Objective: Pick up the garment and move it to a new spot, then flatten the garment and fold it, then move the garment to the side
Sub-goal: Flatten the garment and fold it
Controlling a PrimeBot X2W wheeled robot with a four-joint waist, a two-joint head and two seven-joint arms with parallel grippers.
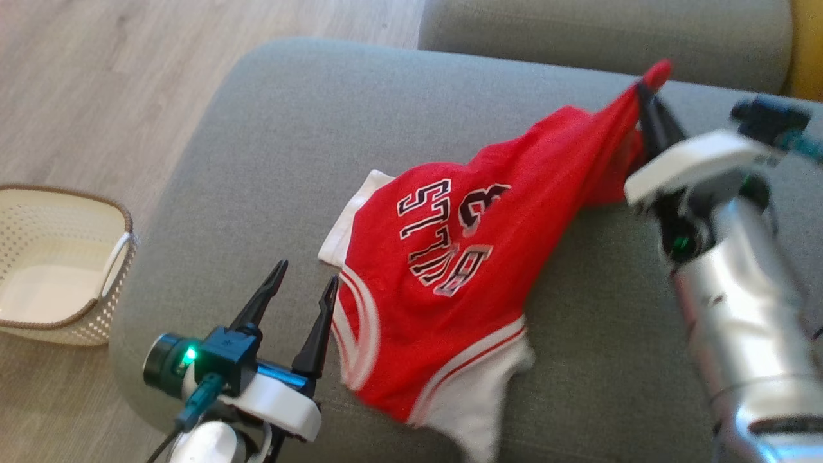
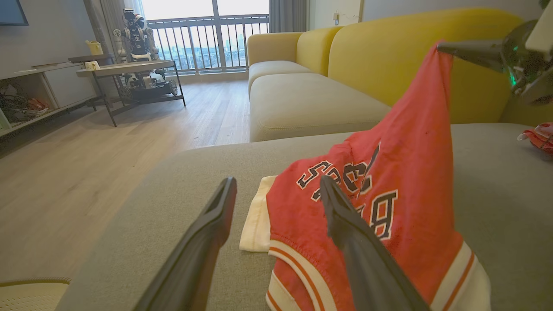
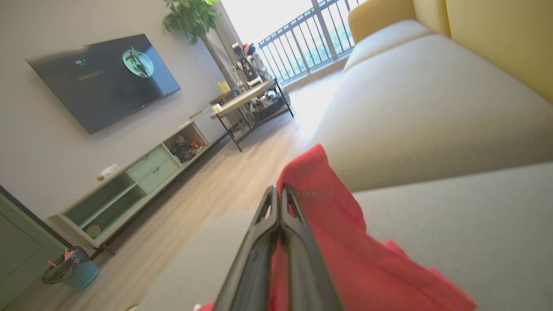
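Jersey (image 1: pixel 450 302), red fabric, white-trimmed, pinched at one corner by closed right gripper (image 1: pixel 645 96); left gripper (image 1: pixel 307 273) wide open, empty; lift until hem clears grey sofa cushion (image 1: pixel 270 128) before carrying.

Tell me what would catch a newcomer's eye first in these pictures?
A bright red jersey with black and white lettering sprawls across the grey sofa cushion. The right gripper pinches one corner, lifted at the upper right, while the left gripper stands open beside the jersey at the lower left. A cream basket sits on the floor, far left.
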